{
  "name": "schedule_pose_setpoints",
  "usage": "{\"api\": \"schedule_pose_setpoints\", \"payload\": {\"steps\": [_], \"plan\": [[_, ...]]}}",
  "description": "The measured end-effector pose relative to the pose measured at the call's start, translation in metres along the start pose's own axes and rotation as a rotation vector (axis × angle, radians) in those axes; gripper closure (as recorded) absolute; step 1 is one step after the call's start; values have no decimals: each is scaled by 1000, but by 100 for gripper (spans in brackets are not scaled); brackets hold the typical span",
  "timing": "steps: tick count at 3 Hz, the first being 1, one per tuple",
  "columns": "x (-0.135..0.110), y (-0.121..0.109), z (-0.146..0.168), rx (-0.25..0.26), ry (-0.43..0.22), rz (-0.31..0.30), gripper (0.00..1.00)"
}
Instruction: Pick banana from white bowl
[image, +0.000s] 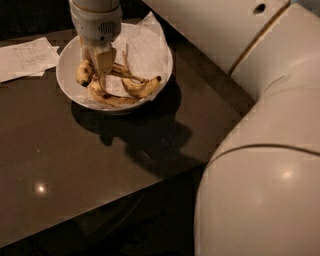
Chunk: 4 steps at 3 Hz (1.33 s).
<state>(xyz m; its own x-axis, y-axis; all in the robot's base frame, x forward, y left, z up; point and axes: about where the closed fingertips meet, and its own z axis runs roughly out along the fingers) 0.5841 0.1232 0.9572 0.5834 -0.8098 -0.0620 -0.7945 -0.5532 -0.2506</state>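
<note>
The white bowl (161, 60) stands at the back left of the dark table, lined with crinkled white paper. Several bananas lie in it. The long brown-streaked banana (114, 100) curves along the bowl's near side. A plumper banana (83, 73) lies at the left and a curved one (144, 88) at the right. My gripper (102, 67) hangs straight down into the bowl from the top of the view, its tip among the bananas just above the long one's left end. Its wrist hides the bowl's far left part.
White paper sheets with writing (27, 57) lie left of the bowl. The dark glossy table (100, 160) has its front edge running diagonally across the lower view. My large white arm (270, 150) fills the right side and hides the table there.
</note>
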Motion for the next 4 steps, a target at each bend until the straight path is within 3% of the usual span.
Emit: {"api": "schedule_pose_setpoints", "payload": {"steps": [2,4], "plan": [[-16,14,-11,-31,21,19,100],[-23,17,-36,-13,67,46,100]]}}
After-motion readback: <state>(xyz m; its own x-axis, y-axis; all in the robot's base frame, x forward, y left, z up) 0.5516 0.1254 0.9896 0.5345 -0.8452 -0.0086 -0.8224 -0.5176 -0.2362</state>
